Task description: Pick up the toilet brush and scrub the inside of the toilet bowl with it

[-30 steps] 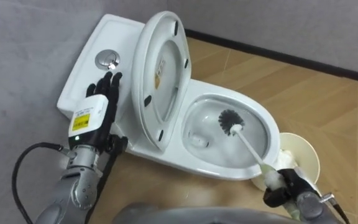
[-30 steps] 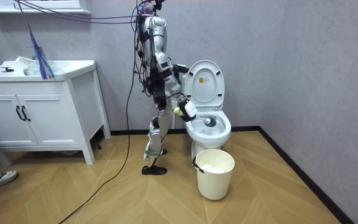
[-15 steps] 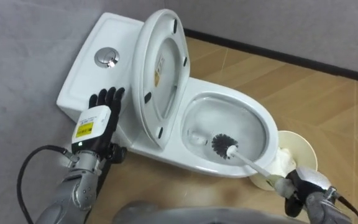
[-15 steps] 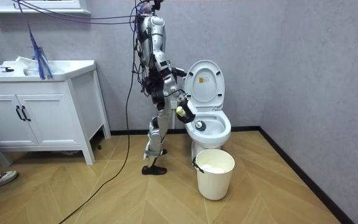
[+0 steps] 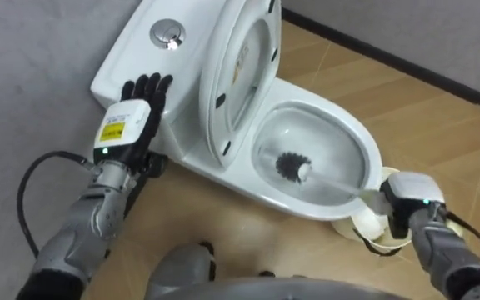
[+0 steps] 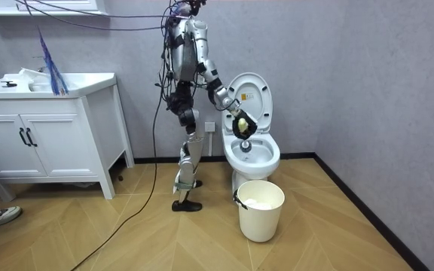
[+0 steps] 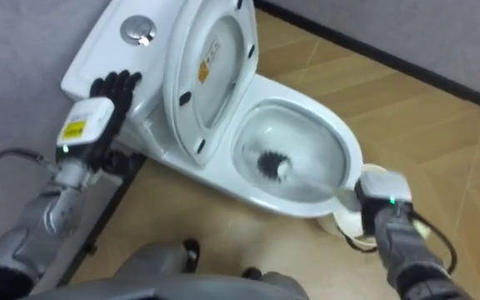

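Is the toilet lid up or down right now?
Up. The lid stands raised, leaning back toward the tank, and the bowl lies open with the toilet brush reaching into it.

The shiny white ceramic toilet (image 5: 315, 110) stands by the left hand (image 5: 127, 125), which has black fingers, a white back and a yellow sticker. The right hand (image 5: 407, 196) has a white back with a green light, and from it comes the white plastic toilet brush (image 5: 288, 165) with black bristles. Below both hands is a tan wooden floor (image 5: 423, 108) in a zigzag pattern.
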